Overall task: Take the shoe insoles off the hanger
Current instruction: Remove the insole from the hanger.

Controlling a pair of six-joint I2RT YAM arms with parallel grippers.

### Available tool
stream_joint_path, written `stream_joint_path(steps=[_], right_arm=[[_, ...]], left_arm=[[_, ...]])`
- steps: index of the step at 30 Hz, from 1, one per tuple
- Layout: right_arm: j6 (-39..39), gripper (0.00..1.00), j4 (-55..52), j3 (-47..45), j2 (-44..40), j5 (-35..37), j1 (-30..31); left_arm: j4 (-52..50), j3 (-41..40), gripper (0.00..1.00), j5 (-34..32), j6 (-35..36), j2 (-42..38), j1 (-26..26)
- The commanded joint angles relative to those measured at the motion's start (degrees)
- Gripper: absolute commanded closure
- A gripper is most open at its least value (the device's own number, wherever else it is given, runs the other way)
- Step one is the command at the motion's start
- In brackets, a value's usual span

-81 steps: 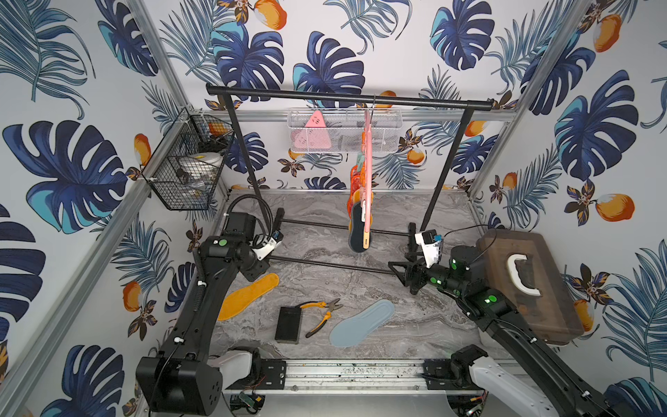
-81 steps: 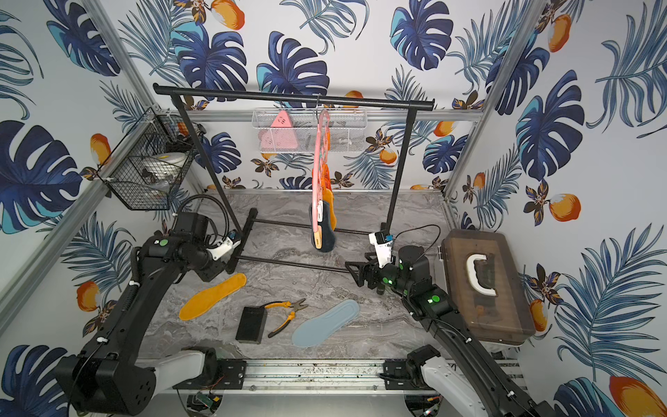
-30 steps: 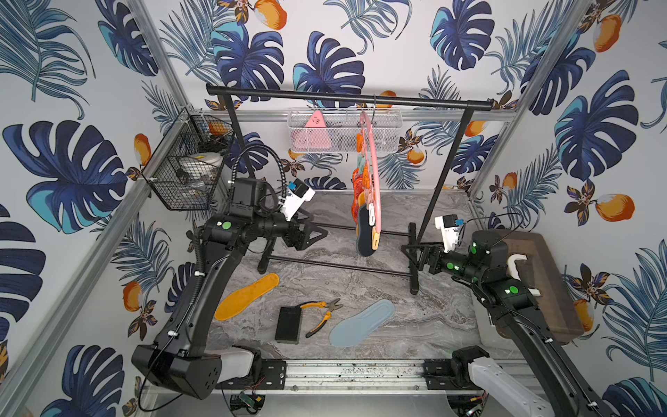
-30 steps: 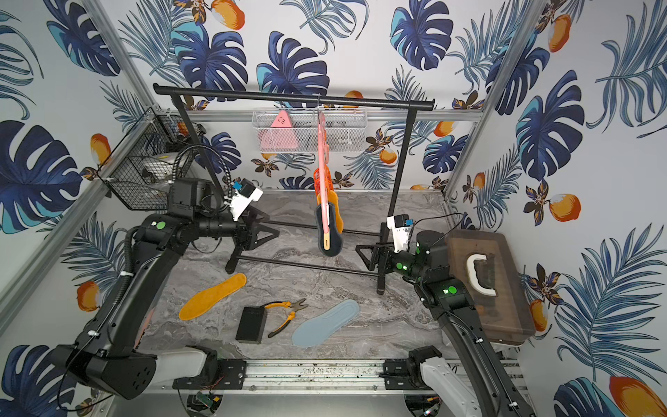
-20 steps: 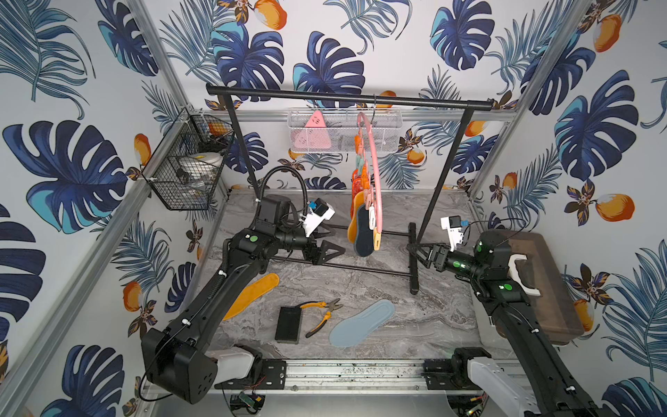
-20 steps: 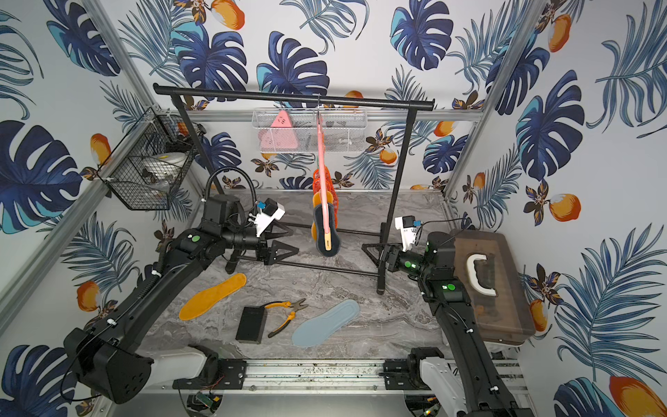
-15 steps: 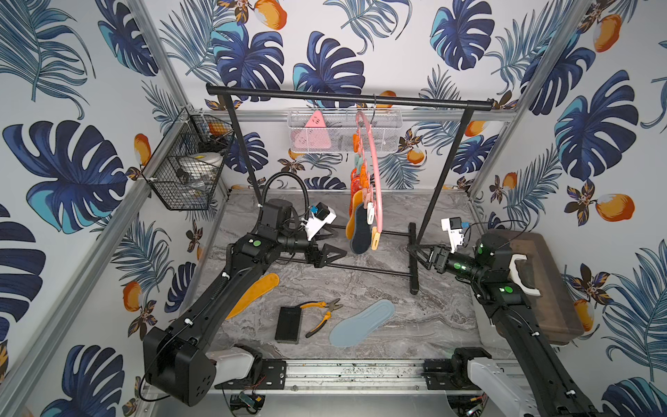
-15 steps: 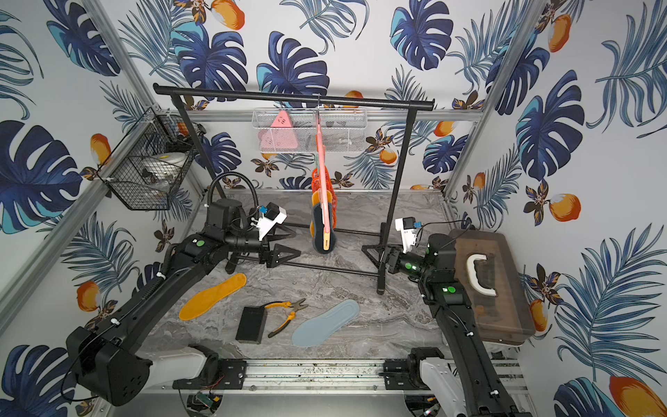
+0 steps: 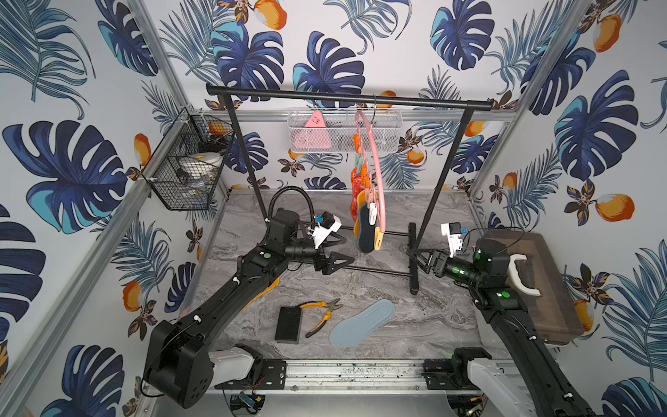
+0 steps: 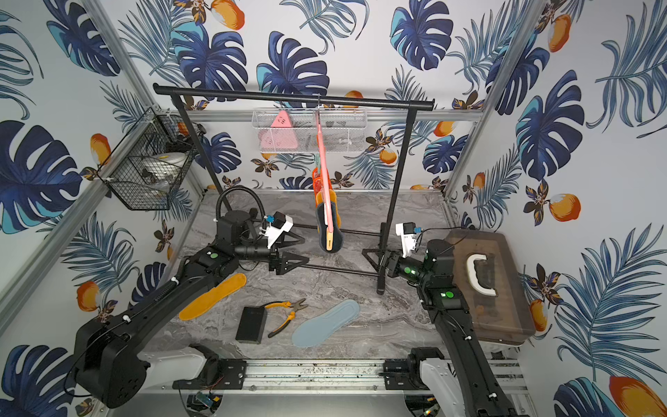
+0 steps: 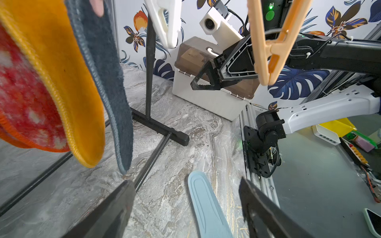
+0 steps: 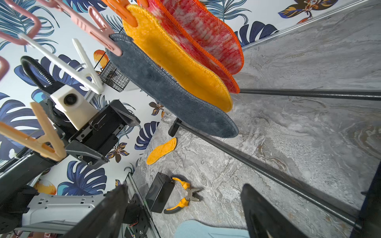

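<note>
Top views: four shoe insoles (image 9: 365,231) are shown pegged on the pink hanger (image 9: 379,180); two others are laid on the table (image 9: 433,317). Left gripper (image 9: 347,251) and right gripper (image 9: 415,258) are held wide, empty.

Wallpaper (image 9: 252,61) of dark blue leaves and orange fruit covers the three walls. The floor (image 9: 433,317) is grey, marble-patterned. A black garment rack (image 9: 346,98) stands at the back. A black wire basket (image 9: 180,180) hangs on a side wall, a white mesh basket (image 9: 389,130) on the rear wall.
</note>
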Motion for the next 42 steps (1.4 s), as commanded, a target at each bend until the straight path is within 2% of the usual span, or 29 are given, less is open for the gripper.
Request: stream_joint_path(steps=[1,17,22,25,32,34,42], right_arm=[[-0.1,0.11,1.1,-0.5,-0.3,0.9,-0.1],[-0.2,0.11,0.2,1.0,-0.6,2.3,0.0],[0.2,0.11,1.0,0.9,-0.7,2.4,-0.1],[0.4,0.11,1.3,0.9,-0.4,2.4,-0.1],[1.1,0.11,2.2,1.2,0.0,2.5,-0.1],[1.2,0.11,2.3,1.2,0.0,2.6,-0.1],[2.4,0.11,3.0,0.8,-0.1,2.1,-0.1]], left_arm=[[6.4,-0.3,0.15,-0.2,-1.9,0.9,-0.8],[16.0,1.3,0.17,-12.3,0.5,8.6,-3.1],[18.6,2.2,0.19,-14.2,1.2,10.8,-3.3],[18.6,3.4,0.26,-14.6,2.0,12.5,-3.4],[17.4,6.9,0.64,-11.7,2.0,15.4,-4.0],[17.7,7.3,0.65,-11.7,1.6,15.8,-4.2],[17.7,9.7,0.61,-14.2,1.2,19.0,-4.8]])
